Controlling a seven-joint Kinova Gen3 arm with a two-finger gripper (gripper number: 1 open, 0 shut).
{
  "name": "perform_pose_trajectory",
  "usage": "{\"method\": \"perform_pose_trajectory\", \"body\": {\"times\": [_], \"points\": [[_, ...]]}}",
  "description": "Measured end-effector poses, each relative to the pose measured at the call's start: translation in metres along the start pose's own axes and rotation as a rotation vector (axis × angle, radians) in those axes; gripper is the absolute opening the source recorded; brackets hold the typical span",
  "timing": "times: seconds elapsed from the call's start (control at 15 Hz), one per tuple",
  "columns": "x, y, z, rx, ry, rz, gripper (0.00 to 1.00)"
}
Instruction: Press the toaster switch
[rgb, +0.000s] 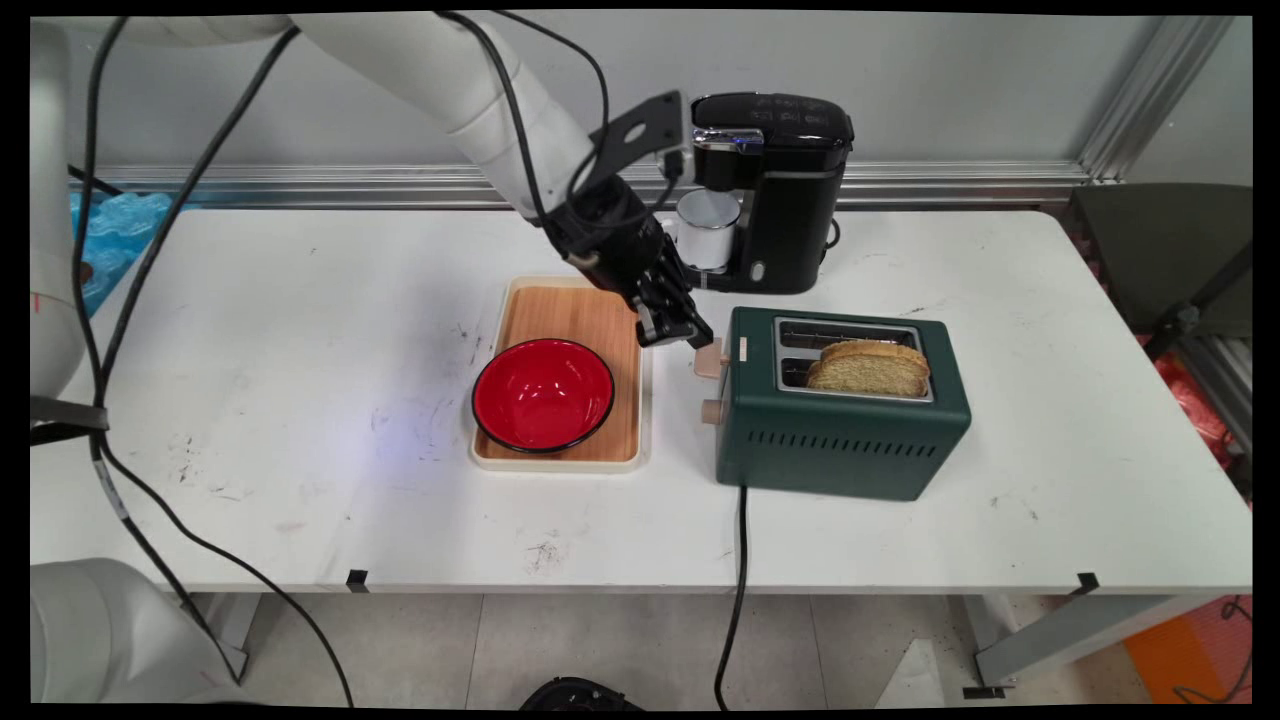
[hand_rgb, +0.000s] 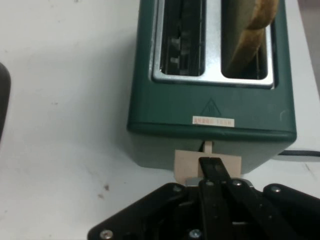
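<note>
The toaster lever (hand_rgb: 207, 164) juts from the green toaster's (rgb: 840, 430) end beside the tray (rgb: 560, 462); the gripper (hand_rgb: 212, 167), fingers pressed together, rests on top, placed to bear down.

Your gripper (rgb: 690, 340) sits boxed in at the toaster's (rgb: 840, 420) lever end (rgb: 709, 358); coffee machine (rgb: 775, 190) crowds behind, tray (rgb: 560, 372) with red bowl (rgb: 543, 394) to picture-left; open table (rgb: 250, 350) lies far left and along the near edge
</note>
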Motion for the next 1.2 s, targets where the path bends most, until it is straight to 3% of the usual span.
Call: {"method": "perform_pose_trajectory", "body": {"times": [1.2], "points": [[-0.004, -0.002, 0.047, 0.007, -0.025, -0.071, 0.0]]}}
